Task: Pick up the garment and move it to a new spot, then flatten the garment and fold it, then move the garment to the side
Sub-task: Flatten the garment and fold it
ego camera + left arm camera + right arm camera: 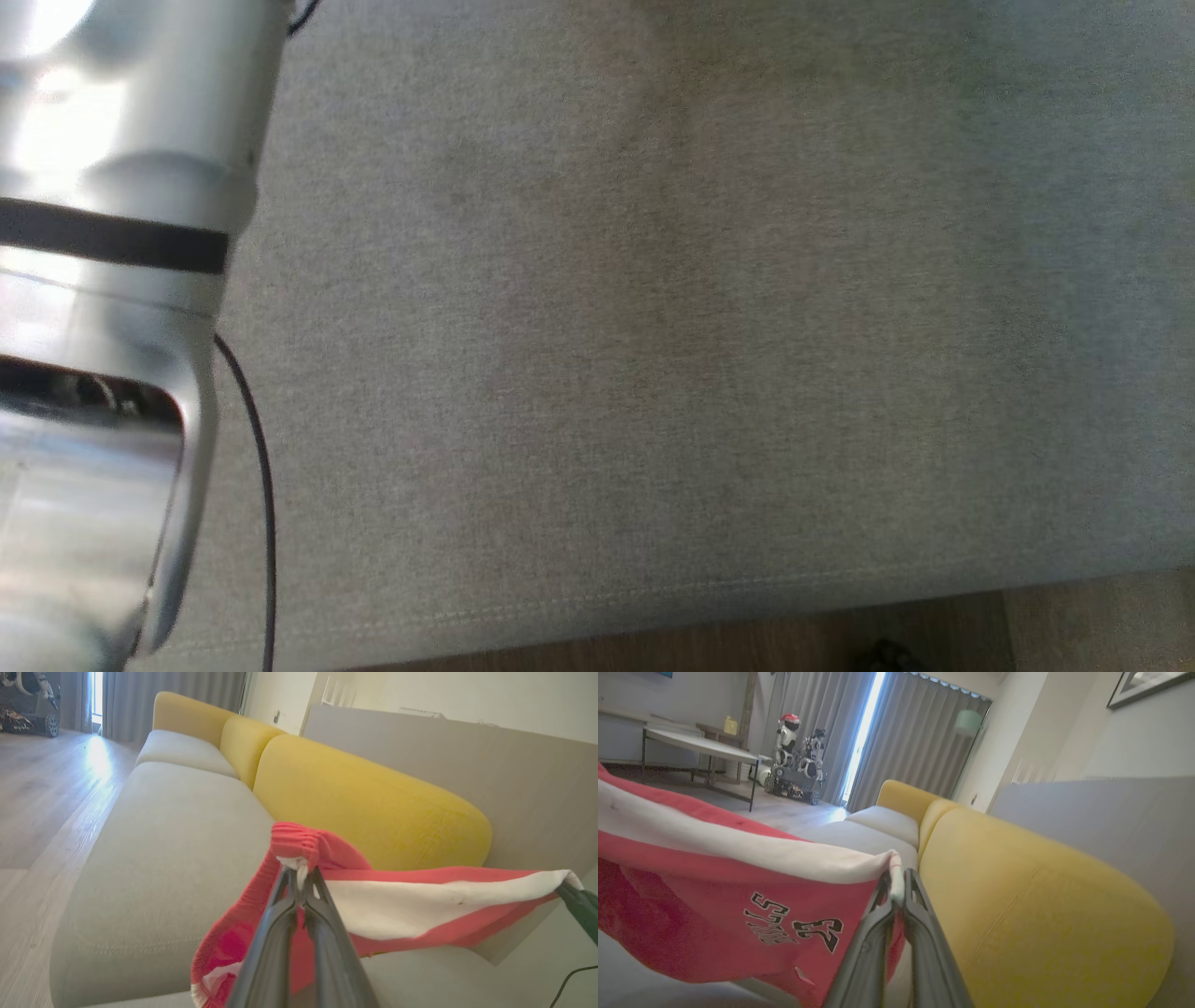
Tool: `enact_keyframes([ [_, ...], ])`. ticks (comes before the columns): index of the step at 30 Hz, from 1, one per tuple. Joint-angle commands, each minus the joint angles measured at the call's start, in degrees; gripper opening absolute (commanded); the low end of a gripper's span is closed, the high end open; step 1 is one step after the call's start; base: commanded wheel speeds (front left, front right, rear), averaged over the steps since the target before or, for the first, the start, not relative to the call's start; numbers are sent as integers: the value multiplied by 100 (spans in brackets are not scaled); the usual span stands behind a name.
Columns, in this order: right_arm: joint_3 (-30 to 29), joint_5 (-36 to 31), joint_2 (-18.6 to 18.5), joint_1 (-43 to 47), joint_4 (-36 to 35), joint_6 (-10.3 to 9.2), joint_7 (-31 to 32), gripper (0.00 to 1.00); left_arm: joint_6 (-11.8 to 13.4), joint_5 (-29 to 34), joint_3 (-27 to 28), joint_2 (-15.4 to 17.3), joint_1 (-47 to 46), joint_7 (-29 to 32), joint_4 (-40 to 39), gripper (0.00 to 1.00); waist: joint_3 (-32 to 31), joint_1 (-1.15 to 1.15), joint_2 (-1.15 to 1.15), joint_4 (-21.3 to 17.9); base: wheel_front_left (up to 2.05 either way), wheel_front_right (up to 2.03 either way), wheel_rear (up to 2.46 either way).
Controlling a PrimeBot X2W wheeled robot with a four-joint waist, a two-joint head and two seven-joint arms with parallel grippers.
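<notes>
The garment (411, 905) is red with a white band and a ribbed edge, stretched in the air above the grey sofa seat (177, 849). My left gripper (301, 872) is shut on its bunched ribbed corner. In the left wrist view the other arm's dark fingertip (577, 903) pinches the far white corner at the right edge. In the right wrist view my right gripper (899, 879) is shut on the white edge of the garment (714, 891), whose red panel bears black lettering. The head view has my pale left forearm (103, 327) over the grey cushion (653, 327).
Yellow back cushions (364, 798) line the sofa behind the seat. A grey panel (467, 765) rises behind them. Wooden floor (42, 793) lies beside the sofa. A table (700, 746) and a parked robot (796, 760) stand far off by the curtains. A thin black cable (261, 485) hangs from my forearm.
</notes>
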Motion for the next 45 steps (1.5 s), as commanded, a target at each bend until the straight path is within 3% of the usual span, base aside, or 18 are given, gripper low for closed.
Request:
enact_keyframes([
  [1,1,50,58,25,-131,-4,-57,0,-39,-40,101,170,-137,-50,-147,0,87,-2,0,62,0,0,0],
  [8,626,302,147,847,690,-4,-176,0,-430,-19,-291,15,675,-370,751,0,-22,-2,0,206,0,0,0],
  [15,1332,826,-40,1537,1324,-4,-138,0,-611,95,-746,-31,1581,-552,1310,0,-440,-2,0,369,0,0,0],
  [21,2131,1434,-300,2104,1402,-4,140,0,-701,77,-1112,22,2299,-519,1513,0,-947,-2,0,436,0,0,0],
  [27,3214,2309,-747,2613,897,-4,827,0,-719,22,-1478,140,2888,-479,1500,0,-1377,-2,0,416,0,0,0],
  [37,4828,3904,-1828,3064,-420,-4,2070,0,-721,-202,-2009,362,3619,-425,1247,0,-1955,-2,0,295,0,0,0],
  [45,5356,4760,-2493,3375,-1297,-4,2698,0,-721,-369,-2407,533,4114,-314,927,0,-2235,-2,0,274,0,0,0],
])
